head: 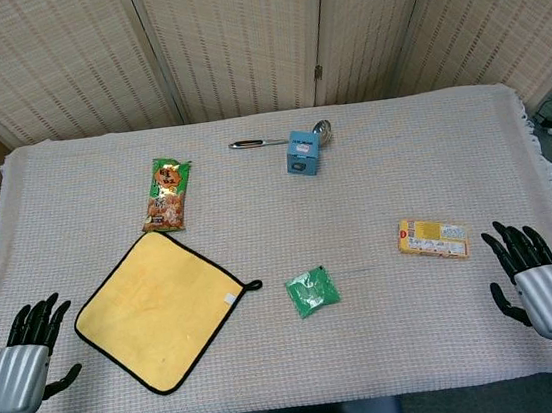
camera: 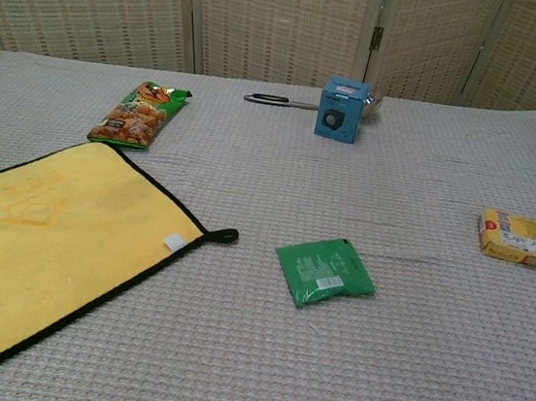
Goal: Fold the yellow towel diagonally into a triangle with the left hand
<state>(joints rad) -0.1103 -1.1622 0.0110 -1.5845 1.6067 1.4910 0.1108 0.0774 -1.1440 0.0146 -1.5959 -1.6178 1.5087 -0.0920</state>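
Observation:
The yellow towel (head: 160, 309) with black trim lies flat and unfolded on the table, turned like a diamond, a small black loop at its right corner. In the chest view the towel (camera: 49, 232) fills the lower left. My left hand (head: 27, 356) hovers above the table's front left edge, fingers spread, holding nothing, a short way left of the towel's left corner. At the front right edge, far from the towel, my right hand (head: 535, 280) is also empty with fingers spread. Neither hand shows in the chest view.
A snack bag (head: 167, 194) lies just beyond the towel's far corner. A green packet (head: 312, 291) sits right of the loop. A blue box (head: 302, 152) and a metal spoon (head: 268, 141) are at the back; a yellow box (head: 432, 239) at right.

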